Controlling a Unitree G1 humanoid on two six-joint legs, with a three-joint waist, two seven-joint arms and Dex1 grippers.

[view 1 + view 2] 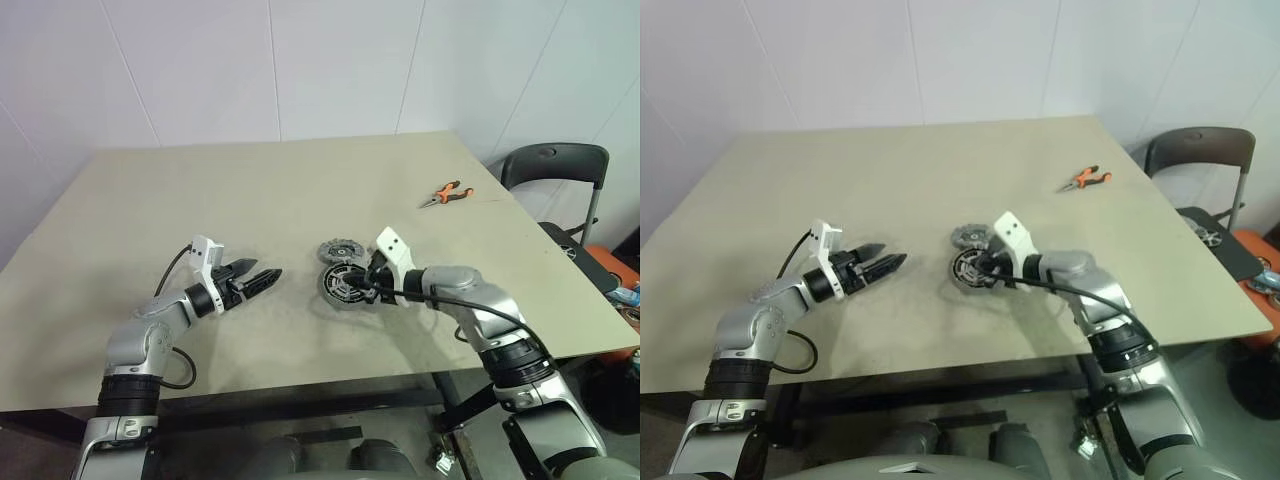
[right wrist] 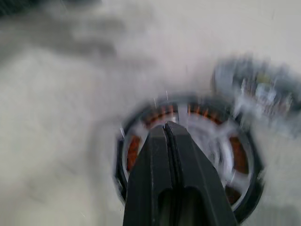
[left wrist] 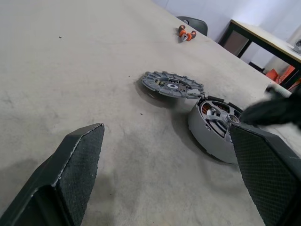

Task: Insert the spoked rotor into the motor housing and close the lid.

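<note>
Broad beige table [image 1: 300, 200], square-cornered, against a white wall. Dark chair [image 1: 555, 165] beyond the table's far right corner. Two arms reaching in over the near edge. Left gripper [image 1: 262, 278] low above bare table, well left of the parts, jaws spread wide, nothing between them. Right gripper [image 2: 168, 126] over the motor housing [image 1: 345, 285], jaws pressed fully together, tips at the silver centre, gripping nothing. Housing near the table's middle, copper-orange windings showing around the spoked rotor [image 3: 221, 117] lying inside it. Lid [image 3: 172, 84] hanging open just beyond the housing, joined to its top rim and raised off the table. Orange-handled pliers [image 1: 446, 193] far off toward the right rear corner.
</note>
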